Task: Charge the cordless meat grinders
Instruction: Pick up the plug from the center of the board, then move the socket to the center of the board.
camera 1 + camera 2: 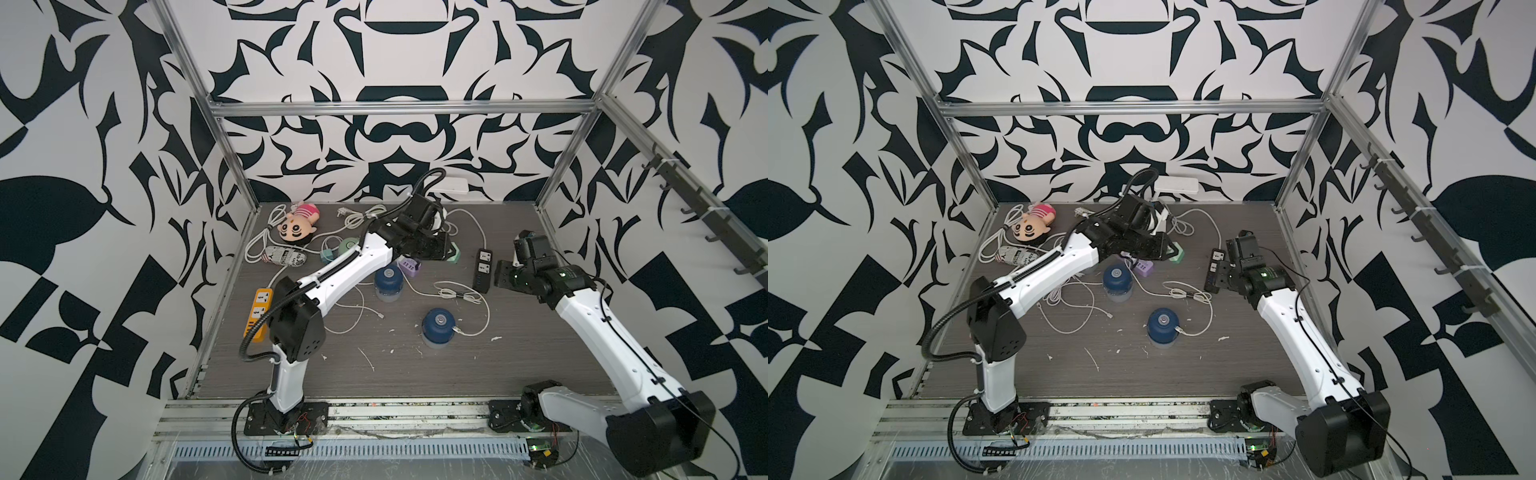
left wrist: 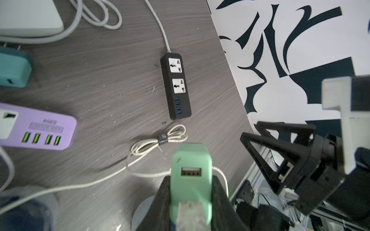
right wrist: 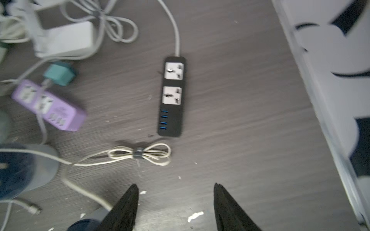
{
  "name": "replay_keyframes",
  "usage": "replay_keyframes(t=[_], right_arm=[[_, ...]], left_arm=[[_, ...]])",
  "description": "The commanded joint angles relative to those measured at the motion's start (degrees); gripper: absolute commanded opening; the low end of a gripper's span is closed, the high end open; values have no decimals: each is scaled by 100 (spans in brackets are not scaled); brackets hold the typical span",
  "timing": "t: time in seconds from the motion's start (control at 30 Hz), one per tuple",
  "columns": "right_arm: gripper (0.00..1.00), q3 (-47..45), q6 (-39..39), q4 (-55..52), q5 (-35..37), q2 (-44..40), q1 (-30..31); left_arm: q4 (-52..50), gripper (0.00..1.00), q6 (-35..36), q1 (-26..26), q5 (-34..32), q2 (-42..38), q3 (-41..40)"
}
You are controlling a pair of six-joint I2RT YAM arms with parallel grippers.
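Two navy blue cordless meat grinders stand on the table, one (image 1: 388,282) mid-table and one (image 1: 439,326) nearer the front. A white cable's end (image 1: 457,329) lies against the nearer one. A mint green grinder (image 1: 348,246) shows partly behind my left arm. My left gripper (image 2: 191,180) is shut on a mint green plug adapter (image 2: 191,170), held above the table beside the purple power strip (image 1: 409,266). My right gripper (image 3: 176,186) is open and empty. It hovers over the table by the near end of the black power strip (image 3: 173,96).
A bundled white cable (image 3: 140,154) lies just in front of the black strip. An orange power strip (image 1: 259,311) lies at the left edge. A teal adapter (image 2: 14,68), a doll (image 1: 297,222), a white power brick (image 1: 451,185) and loose cords crowd the back.
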Motion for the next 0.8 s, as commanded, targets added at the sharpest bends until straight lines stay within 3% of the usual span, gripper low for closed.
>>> replay_keyframes(t=[0.0,0.2,0.33,0.47,0.77], right_arm=[[64,173,627,-633,402,46,-109],[69,-342,620,-277,391,383,-338],[66,-790,852,422,-573,682,-1309],[64,-850,896,1277,-1522,1151,-1980],[67,-230,940,2444,-2723,2356,-2003]], left_arm=[[-434,0,-106,-206,-866,730,902],[-703,0,-345,-485,-1611,2077,2566],[-385,0,-537,-575,-1886,2545,2966],[60,0,-747,-576,-2001,2452,2560],[622,0,-536,-567,-2239,1519,1211]])
